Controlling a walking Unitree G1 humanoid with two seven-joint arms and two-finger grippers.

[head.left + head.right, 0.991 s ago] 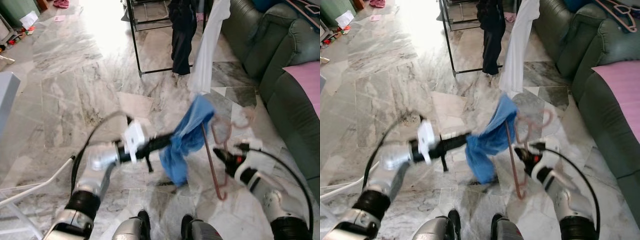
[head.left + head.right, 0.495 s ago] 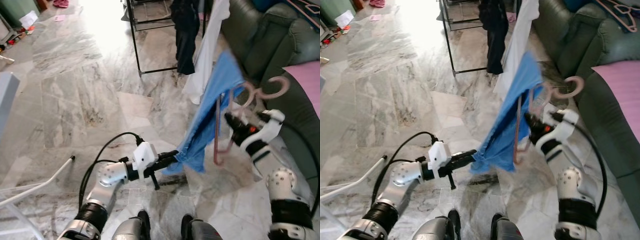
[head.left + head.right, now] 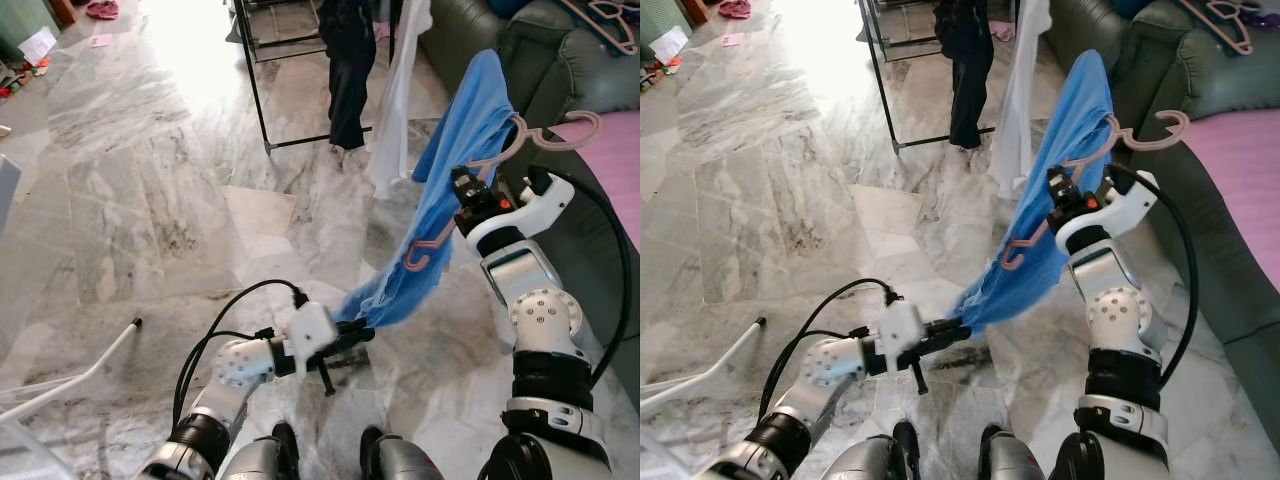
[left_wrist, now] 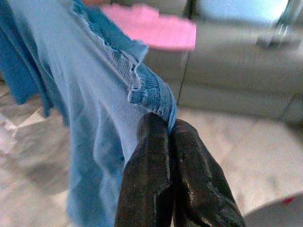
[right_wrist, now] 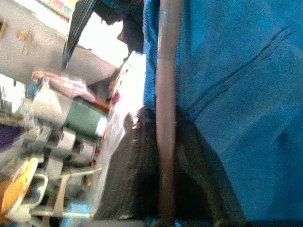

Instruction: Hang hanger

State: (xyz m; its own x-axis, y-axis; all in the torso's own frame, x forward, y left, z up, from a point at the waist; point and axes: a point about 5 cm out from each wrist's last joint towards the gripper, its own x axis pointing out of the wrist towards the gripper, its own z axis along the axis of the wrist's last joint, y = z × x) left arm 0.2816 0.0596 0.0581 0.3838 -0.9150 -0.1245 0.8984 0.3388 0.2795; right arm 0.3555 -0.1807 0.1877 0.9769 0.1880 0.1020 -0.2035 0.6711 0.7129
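A pink hanger point(image 3: 560, 139) carries a blue garment point(image 3: 455, 180) that hangs slantwise down toward the floor. My right gripper point(image 3: 466, 193) is raised in front of the sofa and shut on the hanger's bar point(image 5: 165, 109). Low near my feet, my left gripper point(image 3: 362, 333) is shut on the garment's lower hem point(image 4: 151, 92). The black drying rack point(image 3: 250, 80) stands ahead with a dark garment point(image 3: 345, 60) and a white garment point(image 3: 400, 90) hanging on it.
A dark green sofa point(image 3: 560, 60) runs along the right, with a pink cloth point(image 3: 615, 150) on its seat and another pink hanger point(image 3: 600, 15) on its back. A white frame point(image 3: 70, 370) lies on the marble floor at the lower left. Small items lie at the far left.
My right gripper has lifted the hanger higher and tilted it, so its hook now points toward the sofa. My left gripper has moved lower and to the right with the hem. The camera has shifted slightly.
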